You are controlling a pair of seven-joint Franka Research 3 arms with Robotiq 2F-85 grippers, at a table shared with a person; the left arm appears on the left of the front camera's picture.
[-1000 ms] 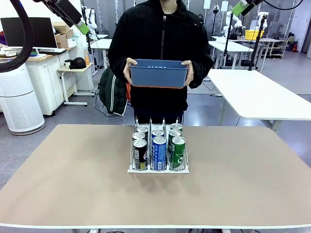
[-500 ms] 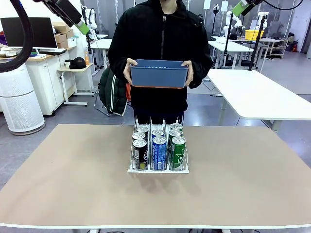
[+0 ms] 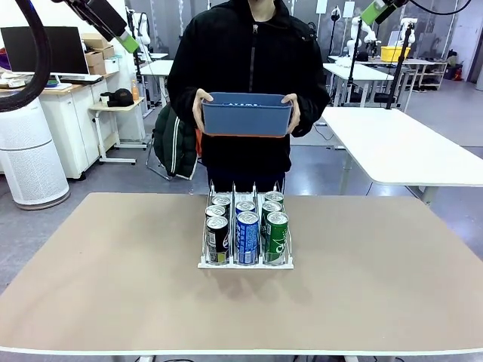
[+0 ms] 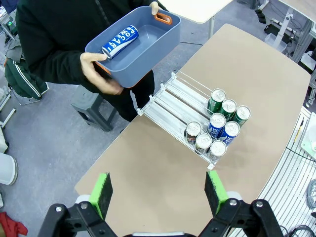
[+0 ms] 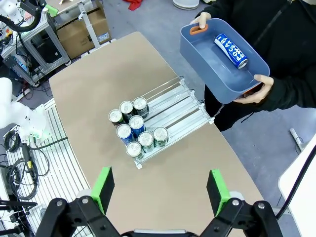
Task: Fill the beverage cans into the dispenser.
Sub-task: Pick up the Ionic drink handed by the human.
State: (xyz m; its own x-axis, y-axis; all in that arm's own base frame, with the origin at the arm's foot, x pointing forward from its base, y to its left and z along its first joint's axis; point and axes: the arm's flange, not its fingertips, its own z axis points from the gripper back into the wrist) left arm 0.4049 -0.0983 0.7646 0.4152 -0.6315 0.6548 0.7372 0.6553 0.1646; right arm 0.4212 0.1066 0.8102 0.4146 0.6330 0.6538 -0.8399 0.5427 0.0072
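Note:
The dispenser point(image 3: 245, 265) stands mid-table with several beverage cans point(image 3: 247, 235) upright at its near end: black and silver in the left lane, blue in the middle, green on the right. Across the table a person holds a blue tub point(image 3: 247, 118) in both hands. One blue can point(image 4: 120, 41) lies inside the tub point(image 4: 148, 57). My left gripper point(image 3: 127, 39) is raised high at the upper left, open and holding nothing. My right gripper point(image 3: 375, 10) is high at the upper right, also open. From above, the far half of the dispenser's point(image 4: 173, 98) lanes is bare.
In the right wrist view, the open right gripper point(image 5: 160, 190) looks down on the dispenser point(image 5: 175, 106), its cans point(image 5: 136, 129), and the tub point(image 5: 207, 69) with the blue can point(image 5: 230, 50). A wide tan tabletop point(image 3: 113, 271) surrounds the rack.

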